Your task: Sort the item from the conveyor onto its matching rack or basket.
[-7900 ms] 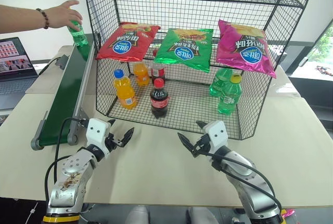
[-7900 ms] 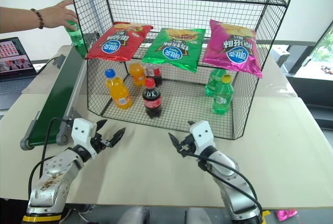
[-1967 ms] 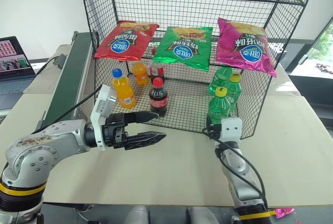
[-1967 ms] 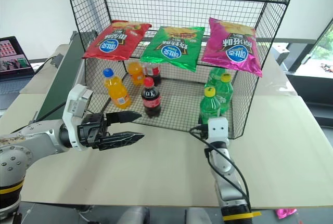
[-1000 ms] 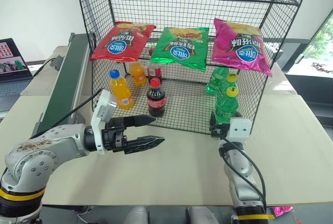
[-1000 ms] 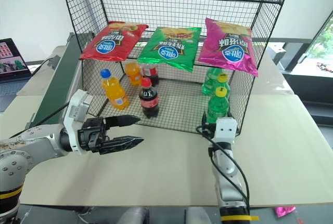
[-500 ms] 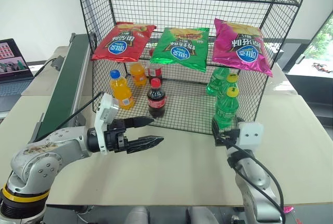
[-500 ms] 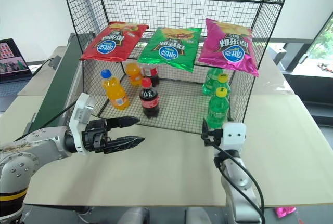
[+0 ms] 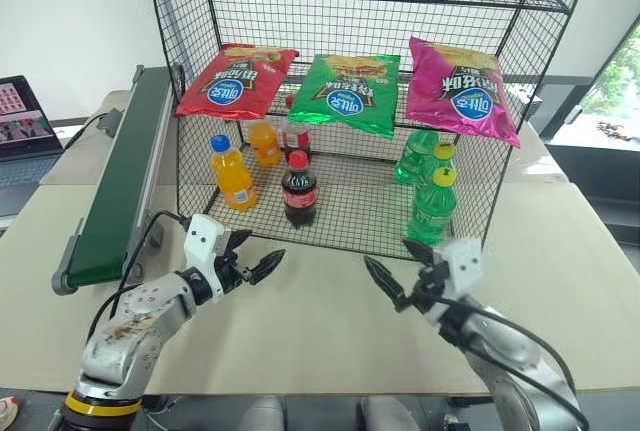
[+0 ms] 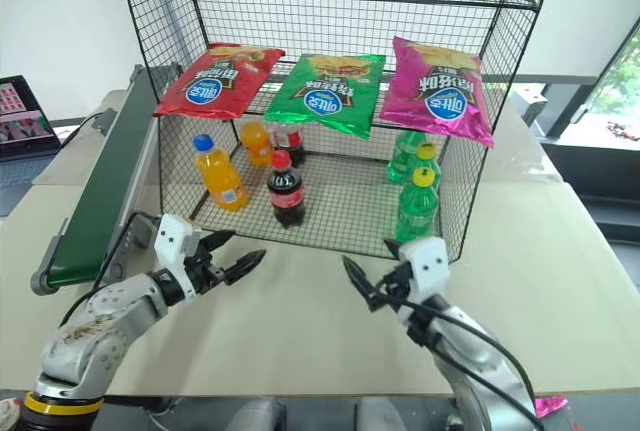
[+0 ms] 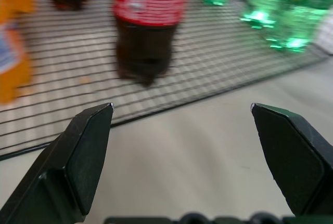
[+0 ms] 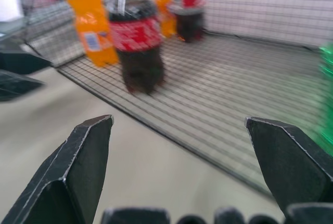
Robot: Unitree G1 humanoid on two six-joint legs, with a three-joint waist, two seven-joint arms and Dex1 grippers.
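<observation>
you have the table [image 9: 560,251] under everything, and on it the rack [image 9: 200,101], a tall black wire cage open toward you. the conveyor [image 9: 120,191] runs along the rack's left side, its green belt bare. on the rack's middle tier lie 3 chip bags: red [image 9: 237,79], green [image 9: 351,92], pink [image 9: 461,89]. on the bottom tier, at the left, stand 2 orange bottles [image 9: 232,172], one behind the other; in the middle 2 cola bottles [image 9: 299,189], likewise front and back. at the right stands the green bottle [image 9: 433,206], upright near the rack's front right corner, with 2 more green bottles [image 9: 412,155] just behind it. a laptop [image 9: 22,121] sits at the far left. your left gripper [image 9: 252,257] hangs over the table in front of the rack, below the orange bottles, jaws spread wide with nothing in them. your right gripper [image 9: 398,266] hangs in front of the rack, just below and left of the green bottle, jaws also wide apart and holding nothing. the 2 grippers point toward each other, well apart.
</observation>
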